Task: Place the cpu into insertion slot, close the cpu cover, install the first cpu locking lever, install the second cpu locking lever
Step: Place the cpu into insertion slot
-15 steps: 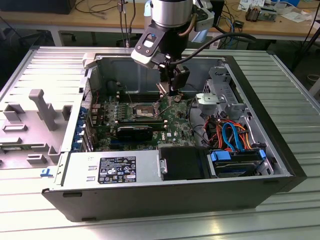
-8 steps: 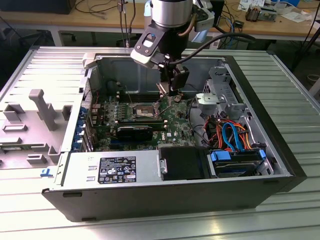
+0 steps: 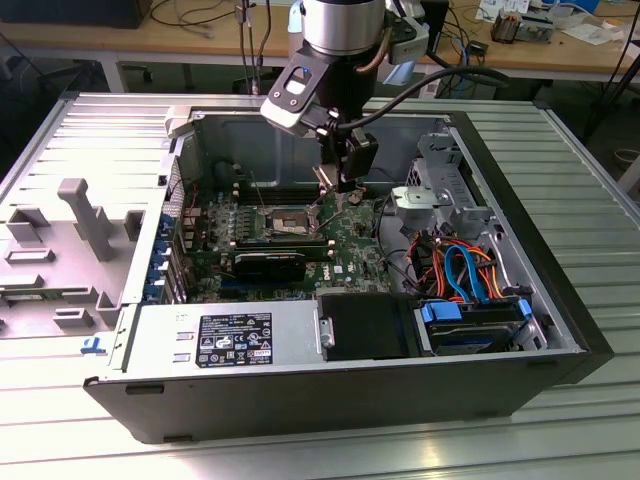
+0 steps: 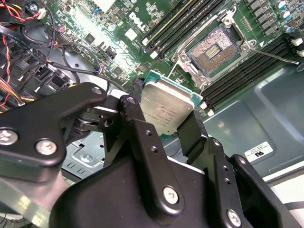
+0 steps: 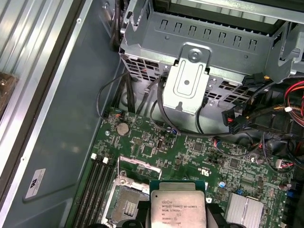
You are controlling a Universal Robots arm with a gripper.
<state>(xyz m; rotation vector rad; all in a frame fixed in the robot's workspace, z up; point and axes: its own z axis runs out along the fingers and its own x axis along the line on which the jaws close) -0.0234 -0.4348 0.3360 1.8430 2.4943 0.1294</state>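
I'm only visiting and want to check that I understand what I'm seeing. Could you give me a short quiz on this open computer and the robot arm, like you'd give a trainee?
1. True or false: the cpu already sits in the insertion slot.
2. What holds the cpu? A) the arm's fingers; B) a person's hand; C) nothing, it lies loose.
3. Fill in: the insertion slot is set into a ___ circuit board.

Key:
1. False. The slot is empty, and the cpu is held apart from it.
2. A.
3. Green.
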